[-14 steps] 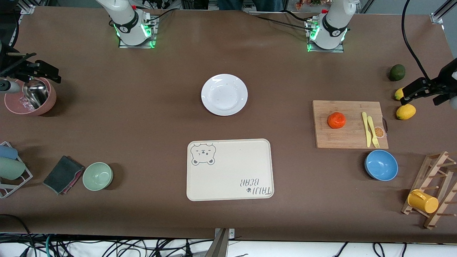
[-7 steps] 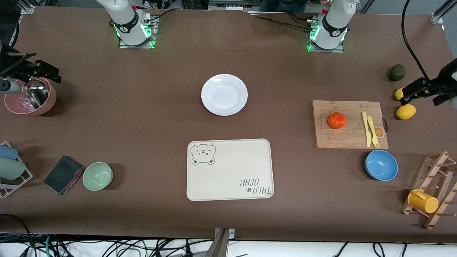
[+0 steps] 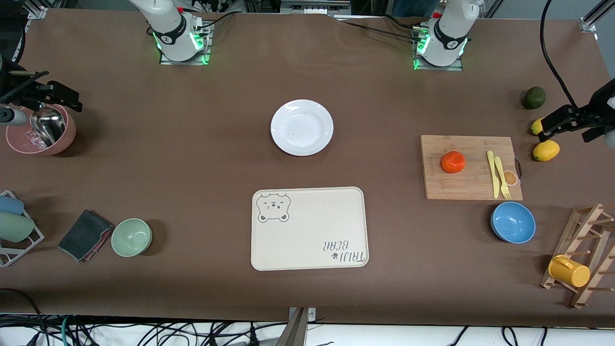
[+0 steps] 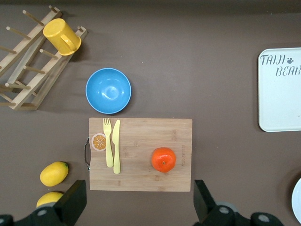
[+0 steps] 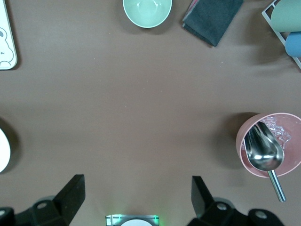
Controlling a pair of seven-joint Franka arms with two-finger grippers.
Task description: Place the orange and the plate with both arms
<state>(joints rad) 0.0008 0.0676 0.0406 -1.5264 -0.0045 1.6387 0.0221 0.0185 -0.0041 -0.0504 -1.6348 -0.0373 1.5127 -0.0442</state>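
The white plate [image 3: 301,127] sits empty mid-table, farther from the front camera than the tray. A sliver of it shows in the left wrist view [image 4: 297,200] and in the right wrist view [image 5: 3,150]. The orange [image 3: 453,162] rests on a wooden cutting board [image 3: 471,187] toward the left arm's end; it also shows in the left wrist view [image 4: 163,159]. My left gripper [image 4: 140,195] is open and empty, high over the board's edge nearest its base. My right gripper [image 5: 137,188] is open and empty, high over bare table near its own base.
The cream bear tray [image 3: 307,240] lies nearer the front camera than the plate. A yellow knife and fork [image 3: 498,174] lie on the board. A blue bowl [image 3: 513,222], lemons [image 3: 546,150], mug rack [image 3: 584,254], green bowl [image 3: 131,237], cloth [image 3: 85,234] and pink bowl with scoop [image 3: 41,129] stand around.
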